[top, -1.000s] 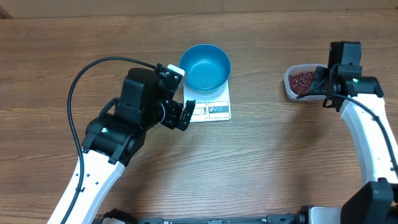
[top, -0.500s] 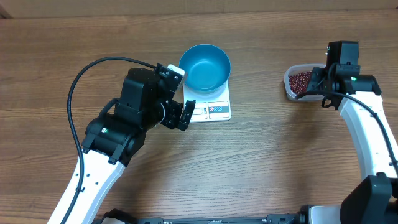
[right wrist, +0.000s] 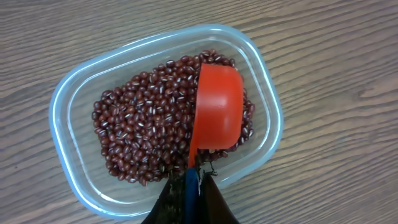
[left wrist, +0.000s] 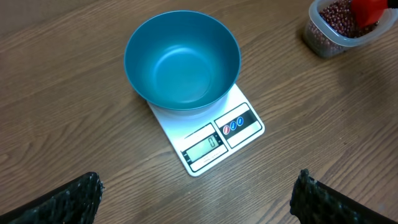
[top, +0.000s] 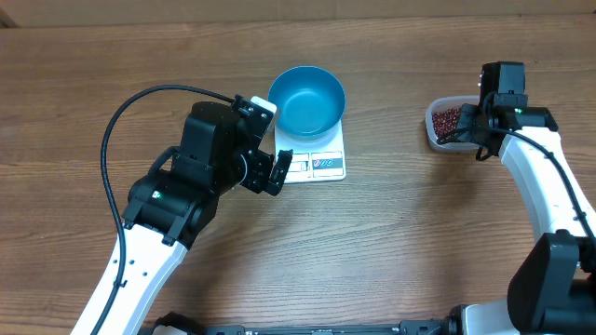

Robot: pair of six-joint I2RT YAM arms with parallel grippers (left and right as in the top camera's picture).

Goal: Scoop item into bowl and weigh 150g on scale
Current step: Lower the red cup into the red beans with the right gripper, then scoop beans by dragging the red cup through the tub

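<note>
The left gripper (left wrist: 196, 205) is spread wide over the worktop (top: 419, 242), and nothing is grasped between its fingers. Directly ahead of it the scale (left wrist: 217, 134) is seen, with its display panel turned toward the gripper. The blue bowl (left wrist: 181, 59) is set on the scale's far half. The right gripper (right wrist: 188, 196) is closed firmly on the handle of a red scoop (right wrist: 217, 112). Just ahead of and below this gripper the beans (right wrist: 143, 130) are heaped in a clear tub (right wrist: 68, 99), and the scoop's cup is laid over the heap, close to one wall of the tub. The tub is placed well apart from the scale.
</note>
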